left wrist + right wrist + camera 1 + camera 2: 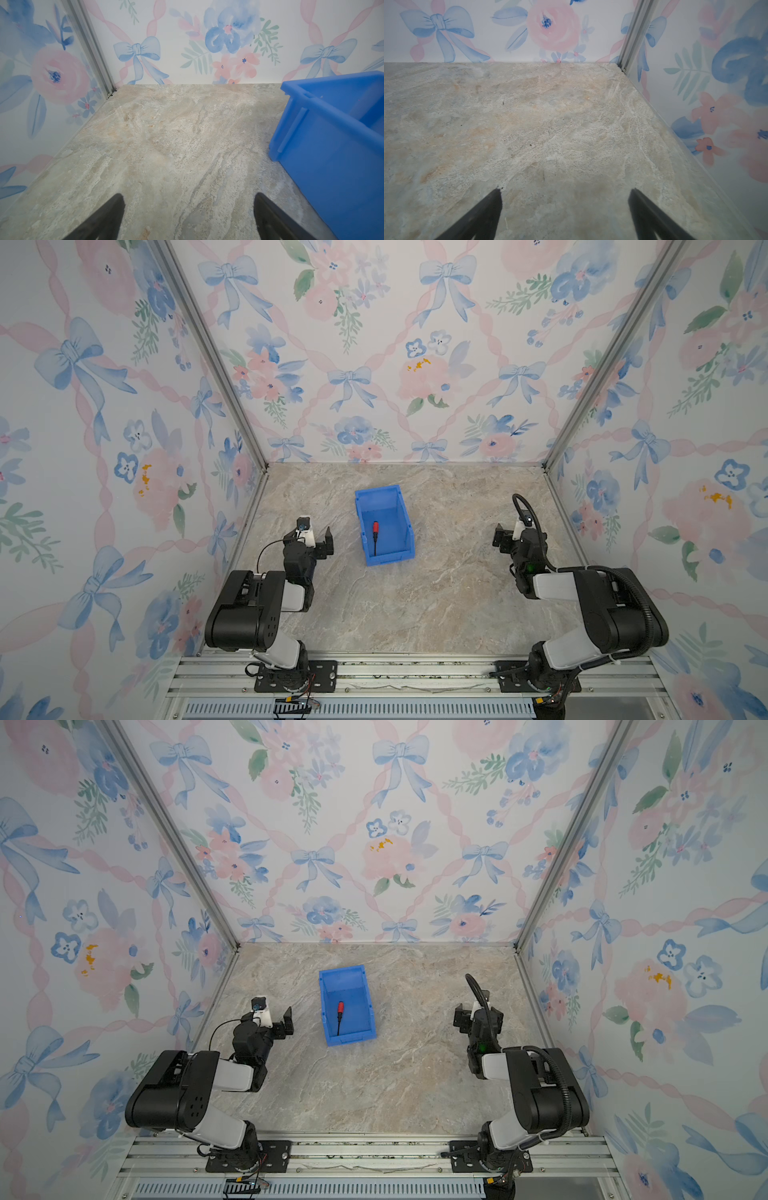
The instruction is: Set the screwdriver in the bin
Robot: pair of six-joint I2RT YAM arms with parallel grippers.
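Observation:
The blue bin (376, 491) (341, 971) stands on the marble table a little back from the middle, its low end toward the front. Inside it, on the floor, lies the screwdriver (375, 536) (339, 1016), red handle to the rear, seen in both top views. My left gripper (319, 541) (279, 1024) hovers open left of the bin, and the left wrist view has its fingertips (118, 200) wide apart over bare table with the bin wall (332, 158) beside them. My right gripper (501, 537) (462, 1017) (564, 192) is open and empty, far right of the bin.
Floral walls close the table on three sides, with aluminium corner posts (257, 448) (552, 452) at the back. An aluminium rail (415, 672) carrying both arm bases runs along the front edge. Bare marble surface (415, 597) lies between the arms.

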